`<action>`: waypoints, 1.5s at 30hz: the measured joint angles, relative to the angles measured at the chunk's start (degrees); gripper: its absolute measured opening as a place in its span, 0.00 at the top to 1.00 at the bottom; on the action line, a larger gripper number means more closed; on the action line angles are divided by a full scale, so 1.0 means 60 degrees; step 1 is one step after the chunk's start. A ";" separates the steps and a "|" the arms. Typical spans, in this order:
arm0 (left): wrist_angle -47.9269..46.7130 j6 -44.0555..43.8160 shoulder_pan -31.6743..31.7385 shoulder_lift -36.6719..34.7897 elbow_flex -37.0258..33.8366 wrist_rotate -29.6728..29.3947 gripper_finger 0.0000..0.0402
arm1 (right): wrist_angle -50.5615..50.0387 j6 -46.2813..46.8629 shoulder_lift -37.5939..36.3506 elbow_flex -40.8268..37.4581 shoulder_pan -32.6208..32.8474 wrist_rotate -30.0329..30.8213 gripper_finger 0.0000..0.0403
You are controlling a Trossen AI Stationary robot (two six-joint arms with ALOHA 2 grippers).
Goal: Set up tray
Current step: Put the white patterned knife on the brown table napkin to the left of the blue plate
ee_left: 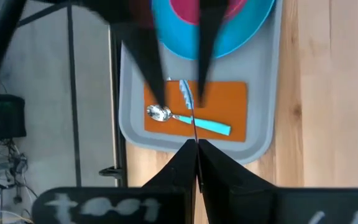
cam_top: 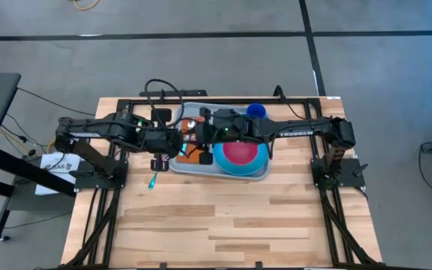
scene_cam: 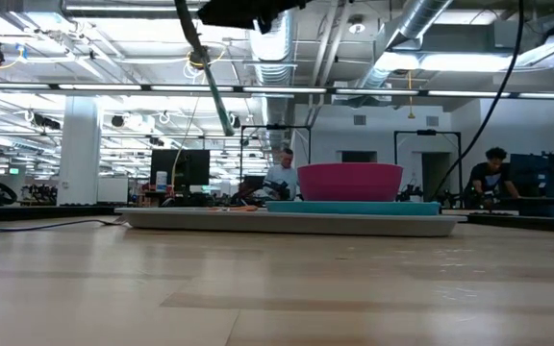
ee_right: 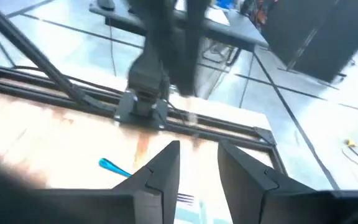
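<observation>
The light grey-blue tray [cam_top: 255, 173] lies on the table's far middle and carries a round blue plate [cam_top: 259, 162] with a pink bowl [cam_top: 238, 152] on it. An orange napkin [ee_left: 229, 99] covers the tray's left end, and a blue-handled spoon [ee_left: 185, 118] lies on it. My left gripper [ee_left: 197, 149] hangs over the napkin, shut on a thin utensil [ee_left: 190, 112]. My right gripper [ee_right: 197, 163] is open and hovers over the tray's far left part [cam_top: 201, 121]. Its dark fingers [ee_left: 145, 62] show above the napkin. Another blue-handled utensil [cam_top: 154, 181] lies on the wood left of the tray. My left gripper pinches the thin utensil by its near end [ee_left: 196, 142] between the two shut fingers, from above, pointing down. The utensil runs on in line with the fingers. Its pale toothed tip [ee_left: 184, 92] is over the napkin; whether it touches the napkin, I cannot tell.
A blue cup [cam_top: 256, 111] stands on the tray near its far edge. Cables [cam_top: 160, 90] loop at the far left. Bare wood [cam_top: 231, 225] stretches across the table's near half. People [scene_cam: 493, 173] sit in the room behind.
</observation>
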 joint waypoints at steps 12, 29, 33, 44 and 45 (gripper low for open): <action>0.0360 -0.0020 0.0145 0.0000 -0.0011 0.0129 1.00 | 0.1549 -0.0072 0.0645 -0.0014 0.0113 0.0126 0.74; 0.0233 -0.0247 0.0142 0.0007 -0.0011 0.0289 1.00 | 0.1745 -0.0025 0.0940 0.0004 0.0106 0.0173 0.90; 0.0226 -0.0322 0.0142 0.0007 -0.0011 0.0342 1.00 | 0.1716 -0.0028 0.0940 0.0004 0.0103 0.0173 0.98; 0.0226 -0.0678 0.0138 0.0015 -0.0018 0.0053 1.00 | 0.1591 0.0589 0.0943 0.0022 0.0168 0.0362 1.00; 0.0226 -0.0678 0.0138 0.0018 -0.0018 0.0101 1.00 | 0.1559 0.0591 0.0943 0.0022 0.0168 0.0359 1.00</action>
